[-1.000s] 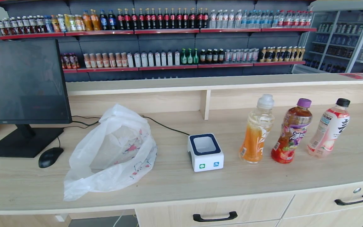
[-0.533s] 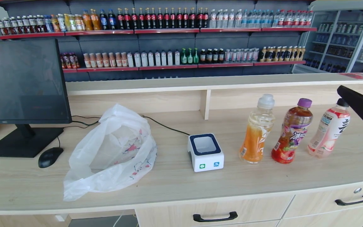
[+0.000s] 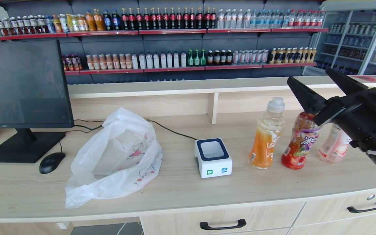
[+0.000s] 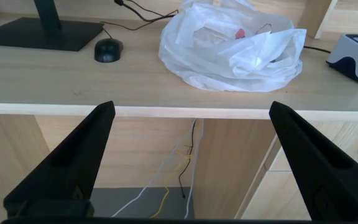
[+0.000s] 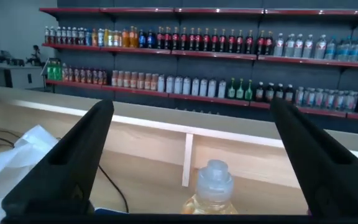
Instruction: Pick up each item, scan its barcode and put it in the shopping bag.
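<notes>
3 bottles (image 3: pixel 267 137) are counted on the worktop (image 3: pixel 188 191), plus 1 shopping bag (image 3: pixel 116 156), 1 scanner (image 3: pixel 212 157), 1 monitor (image 3: pixel 23 85) and 1 mouse (image 3: pixel 51 162).

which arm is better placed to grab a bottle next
Right. Its gripper is open, up over the bottles; the left gripper sits low before the counter edge, nearer the bag.

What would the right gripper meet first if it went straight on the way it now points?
Probably the orange bottle's cap, which sits low ahead of the right gripper; if it passes over that, the counter's raised ledge behind. Depth is unclear.
</notes>
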{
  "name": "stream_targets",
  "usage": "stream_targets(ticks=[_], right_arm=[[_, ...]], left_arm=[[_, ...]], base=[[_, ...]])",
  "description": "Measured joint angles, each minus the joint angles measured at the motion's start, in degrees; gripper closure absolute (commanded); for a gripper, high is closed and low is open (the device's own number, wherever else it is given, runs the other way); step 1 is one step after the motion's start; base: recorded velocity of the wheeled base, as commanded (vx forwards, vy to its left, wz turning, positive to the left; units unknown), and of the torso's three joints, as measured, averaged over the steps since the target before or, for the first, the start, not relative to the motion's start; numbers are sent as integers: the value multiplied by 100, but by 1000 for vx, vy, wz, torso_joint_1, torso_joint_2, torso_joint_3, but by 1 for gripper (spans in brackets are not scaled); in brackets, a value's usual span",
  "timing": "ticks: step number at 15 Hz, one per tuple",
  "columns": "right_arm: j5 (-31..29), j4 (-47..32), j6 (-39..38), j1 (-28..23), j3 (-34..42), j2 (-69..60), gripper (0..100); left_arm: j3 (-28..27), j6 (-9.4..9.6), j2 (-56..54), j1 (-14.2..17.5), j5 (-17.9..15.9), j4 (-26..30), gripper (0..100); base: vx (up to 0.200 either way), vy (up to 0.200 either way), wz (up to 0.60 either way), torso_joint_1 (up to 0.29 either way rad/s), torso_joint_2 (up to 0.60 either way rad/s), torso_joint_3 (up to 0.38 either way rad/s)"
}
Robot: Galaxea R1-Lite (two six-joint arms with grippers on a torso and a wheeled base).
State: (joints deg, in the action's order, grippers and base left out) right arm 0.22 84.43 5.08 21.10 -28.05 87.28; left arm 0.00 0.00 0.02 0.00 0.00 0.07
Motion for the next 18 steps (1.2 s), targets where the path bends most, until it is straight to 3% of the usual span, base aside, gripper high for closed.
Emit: stream_targets(ticks=[3, 7, 12, 18], right_arm=[[-98, 334, 2, 4, 240, 356, 0], [-724, 340, -51, -32, 603, 401, 0], [-761, 349, -101, 1, 1353, 397, 0], [-758, 480, -795, 277, 2057, 751, 0]], left_arm=[[0, 0, 0, 0, 0, 0, 0], [0, 0, 0, 0, 0, -5, 0], [0, 0, 0, 0, 0, -5, 0], [-2, 0, 0, 0, -2, -2, 0]], base=[[0, 0, 0, 0, 0, 0], [0, 0, 0, 0, 0, 0], [0, 0, 0, 0, 0, 0], [0, 0, 0, 0, 0, 0]])
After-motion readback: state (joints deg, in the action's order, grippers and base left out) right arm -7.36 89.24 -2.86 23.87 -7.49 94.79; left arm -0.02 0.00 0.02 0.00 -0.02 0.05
